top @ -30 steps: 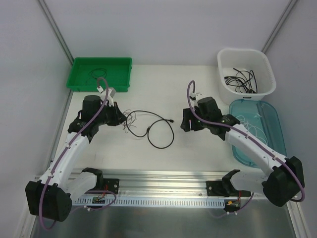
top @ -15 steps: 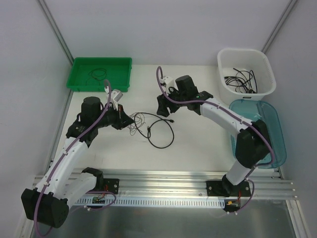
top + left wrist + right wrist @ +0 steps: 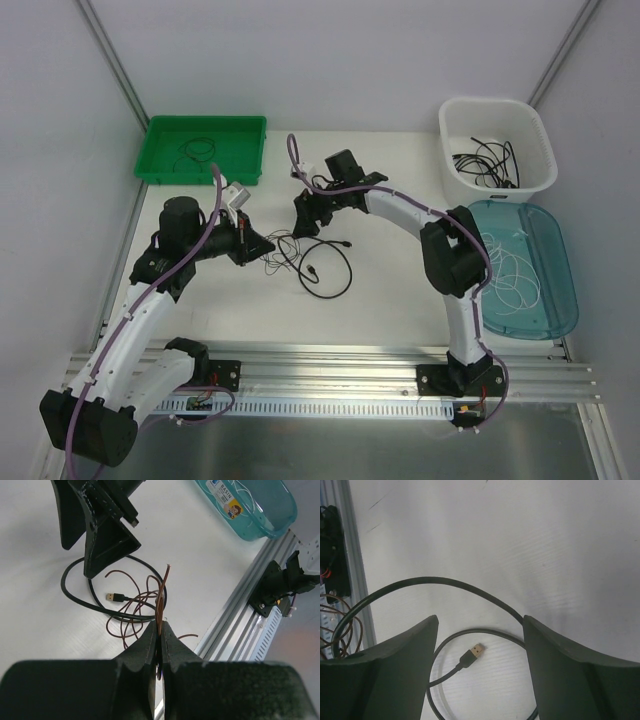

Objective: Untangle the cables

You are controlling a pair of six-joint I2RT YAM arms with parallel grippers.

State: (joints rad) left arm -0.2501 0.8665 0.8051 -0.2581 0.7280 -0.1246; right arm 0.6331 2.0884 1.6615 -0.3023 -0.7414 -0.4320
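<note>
Top external shows a white table (image 3: 400,290) inside pale walls, with an aluminium rail (image 3: 330,362) along its near edge and the cables (image 3: 318,262) lying mid-table between the arms. The black cable (image 3: 445,582) curls in a loop. Its USB plug (image 3: 472,654) points up-right in the right wrist view, below the right gripper (image 3: 479,625), whose fingers stand apart. The left gripper (image 3: 159,630) is pinched onto a thin brown wire (image 3: 163,597) that rises straight from its fingertips.

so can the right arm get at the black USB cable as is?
Probably yes: the right gripper is open directly above the black USB cable, its plug between the fingers, nothing covering it. The left gripper pinches only the brown wire.
</note>
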